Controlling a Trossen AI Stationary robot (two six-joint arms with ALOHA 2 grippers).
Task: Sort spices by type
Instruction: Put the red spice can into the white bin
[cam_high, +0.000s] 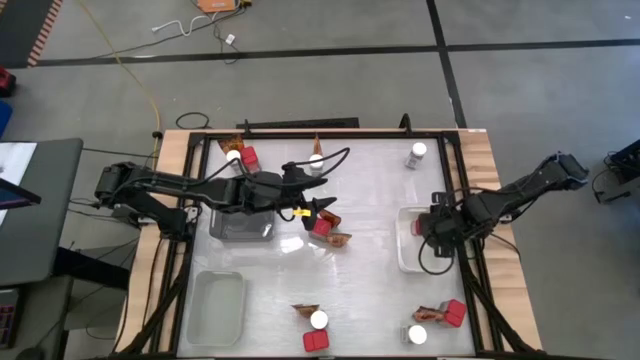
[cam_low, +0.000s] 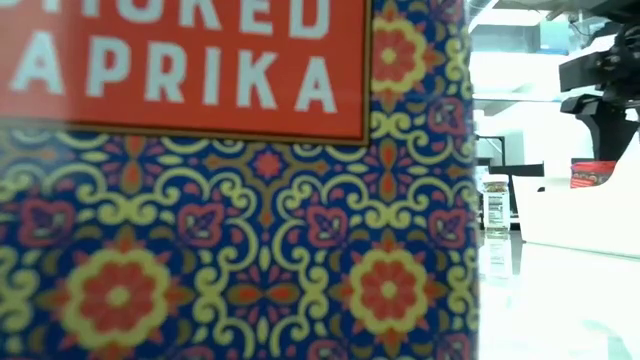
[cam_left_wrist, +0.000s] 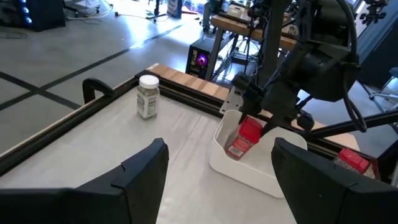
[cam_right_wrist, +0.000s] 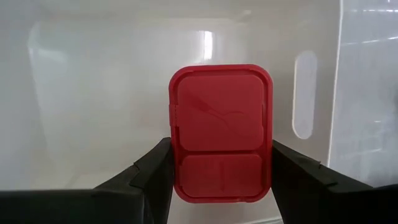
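From above, the right gripper (cam_high: 432, 226) hung over the white tray (cam_high: 408, 262). Its wrist view showed both fingers pressed against a red spice box (cam_right_wrist: 221, 133) inside that tray. The left gripper (cam_left_wrist: 217, 171) stood open, empty, mid-table.

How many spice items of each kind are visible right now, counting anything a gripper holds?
Red boxes: 5 (one in the right gripper)
White-lidded jars: 5
Orange-brown packets: 6
Total: 16
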